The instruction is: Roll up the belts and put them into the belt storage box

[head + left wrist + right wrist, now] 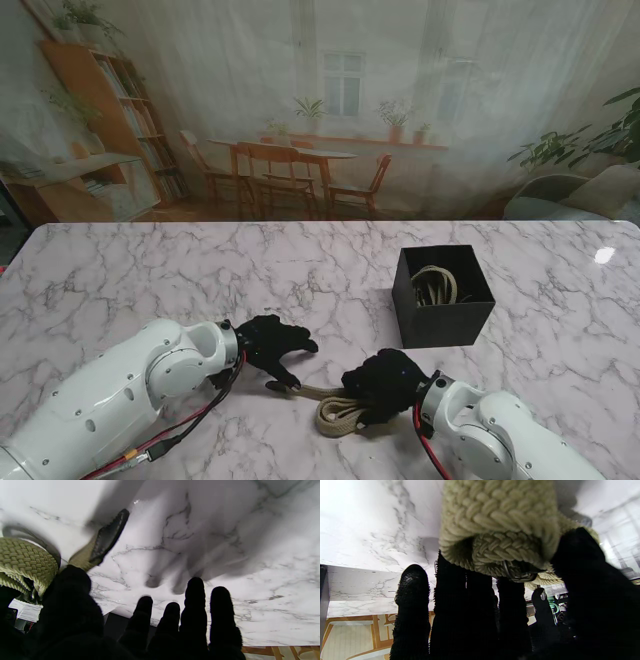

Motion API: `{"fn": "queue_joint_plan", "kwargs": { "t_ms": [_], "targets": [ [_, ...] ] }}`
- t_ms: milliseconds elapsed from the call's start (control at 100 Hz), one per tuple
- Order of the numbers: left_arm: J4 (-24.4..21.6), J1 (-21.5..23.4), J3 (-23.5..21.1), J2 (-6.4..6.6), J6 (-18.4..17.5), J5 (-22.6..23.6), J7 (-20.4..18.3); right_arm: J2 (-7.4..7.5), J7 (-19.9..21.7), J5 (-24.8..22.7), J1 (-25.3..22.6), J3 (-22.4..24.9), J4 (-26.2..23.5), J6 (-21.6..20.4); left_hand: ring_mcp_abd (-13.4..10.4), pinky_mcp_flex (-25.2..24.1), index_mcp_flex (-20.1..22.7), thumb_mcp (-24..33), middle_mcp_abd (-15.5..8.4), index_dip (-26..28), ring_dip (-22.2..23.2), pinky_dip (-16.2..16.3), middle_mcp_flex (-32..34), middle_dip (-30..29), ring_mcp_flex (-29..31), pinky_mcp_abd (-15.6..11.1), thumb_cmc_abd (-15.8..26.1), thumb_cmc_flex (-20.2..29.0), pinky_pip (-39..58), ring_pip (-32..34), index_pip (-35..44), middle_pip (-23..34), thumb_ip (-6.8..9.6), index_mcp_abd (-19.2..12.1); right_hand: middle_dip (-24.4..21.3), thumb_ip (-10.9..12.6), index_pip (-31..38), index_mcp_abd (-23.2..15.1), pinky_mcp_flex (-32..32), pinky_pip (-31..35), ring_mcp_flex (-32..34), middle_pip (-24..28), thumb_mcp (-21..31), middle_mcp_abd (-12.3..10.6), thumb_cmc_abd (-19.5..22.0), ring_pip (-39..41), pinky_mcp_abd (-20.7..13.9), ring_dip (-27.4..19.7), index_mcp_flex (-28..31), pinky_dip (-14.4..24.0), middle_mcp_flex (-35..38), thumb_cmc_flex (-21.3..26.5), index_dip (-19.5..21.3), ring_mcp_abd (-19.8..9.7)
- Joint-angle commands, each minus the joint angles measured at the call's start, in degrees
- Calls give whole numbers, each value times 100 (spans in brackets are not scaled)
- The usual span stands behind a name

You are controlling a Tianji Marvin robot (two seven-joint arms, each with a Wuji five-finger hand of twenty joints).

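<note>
Two black-gloved hands sit low in the stand view, on a white marble table (150, 270). The left hand (268, 345), left of centre, has its fingers (195, 597) spread apart and extended over the marble, closed on nothing; its thumb tip lies at or just beside the dark tip of the woven belt (335, 408) (touching or not, I cannot tell). In the left wrist view that belt's dark leather end (110, 536) runs out across the marble, with the braided khaki part bunched at that picture's left edge.

The right hand (388, 385), lower centre of the stand view, is curled over the partly coiled belt. The right wrist view shows the braided coil (495, 522) pinched between the thumb on one side and the middle fingers on the other, with the little finger (411, 597) standing apart and off the belt. A metal buckle part shows just under the coil there.

The black belt storage box (442, 295) stands open in the right-centre of the stand view, apart from both hands, with another rolled belt (433, 285) already inside it.
</note>
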Motion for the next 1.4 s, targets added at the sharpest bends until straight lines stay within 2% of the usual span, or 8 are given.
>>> {"fn": "queue_joint_plan", "kwargs": {
  "t_ms": [0, 160, 440, 570, 770, 950, 1170, 1390],
  "targets": [
    [-11, 16, 26, -5, -54, 161, -93, -4, 7, -54, -36, -13, 45, 40, -31, 26, 654, 255, -60, 550, 45, 174, 133, 206, 143, -59, -49, 488, 228, 159, 616, 186, 45, -335, 131, 332, 253, -1113, -106, 40, -16, 414, 706, -361, 565, 35, -42, 32, 92, 24, 229, 758, 291, -5],
    [-41, 52, 5, 11, -60, 410, -60, 1, -32, -127, -33, -29, 43, 80, -107, 50, 1775, 365, -208, 1475, 56, 120, 386, 419, 145, -89, -117, 1782, 306, 167, 2631, 558, 138, -612, 133, 331, 234, -1033, -289, -9, -228, 189, 737, -307, 563, -99, 50, -1, 153, 57, -83, 702, 304, 5],
    [-154, 234, -245, 47, -173, 726, -76, 4, -13, -193, -76, -27, -5, 222, -159, 70, 1553, 622, -182, 2016, 46, 73, 247, 501, 105, -128, 46, 1992, 307, 162, 3317, 793, 145, 405, -61, 344, 218, -792, -434, -123, -497, -303, 811, -165, 582, -206, 210, -17, 149, 100, -954, 633, 400, -66],
    [-180, 289, -310, 35, -152, 691, -56, 5, -14, -199, -66, -45, 0, 236, -111, -22, 1377, 526, -200, 2131, 30, 44, 187, 469, 25, -108, 125, 1714, 245, 117, 3282, 729, 113, 97, -128, 343, 214, -812, -459, -155, -552, -309, 823, -164, 591, -220, 235, -24, 140, 112, -1076, 629, 431, -77],
    [-89, 208, -190, 8, -117, 501, 17, 7, -14, -212, -71, -43, -3, 243, -15, -115, -88, -39, -112, -20, 1, 78, -88, 112, -50, -53, 275, 185, 155, 71, -137, 349, 37, 157, -200, 340, 209, -820, -513, -209, -605, -295, 827, -151, 594, -233, 265, -38, 137, 122, -1148, 631, 460, -82],
    [-53, 60, 20, 3, -145, 284, -35, 9, -2, -233, -84, -41, -14, 273, -31, 8, -41, 18, -176, -340, 103, 150, 275, 277, 144, -49, -65, 194, 282, 218, -407, 586, 40, 140, -263, 341, 197, -852, -570, -269, -682, -307, 826, -142, 600, -270, 314, -67, 142, 129, -1241, 628, 472, -86],
    [-158, 85, 89, 27, -238, 635, 60, 2, -60, -244, -96, -60, -5, 356, -228, 135, 308, 776, -359, 3039, 456, 230, 697, 1257, 303, -143, -681, 1518, 478, 381, 2735, 1339, 68, -944, -328, 348, 186, -865, -719, -388, -760, -321, 819, -132, 608, -315, 433, -104, 137, 134, -1355, 627, 487, -88],
    [-219, 202, 51, -8, -216, 444, 158, 3, -8, -243, -92, -87, -25, 442, -259, 1259, -69, 1186, -816, 3849, 335, 176, 3133, 3167, 1922, -264, -636, 2425, 1358, 954, 4626, 733, 185, -994, -388, 358, 175, -882, -834, -481, -924, -371, 817, -80, 608, -390, 588, -145, 144, 166, -1553, 617, 496, -75]
  ]
}}
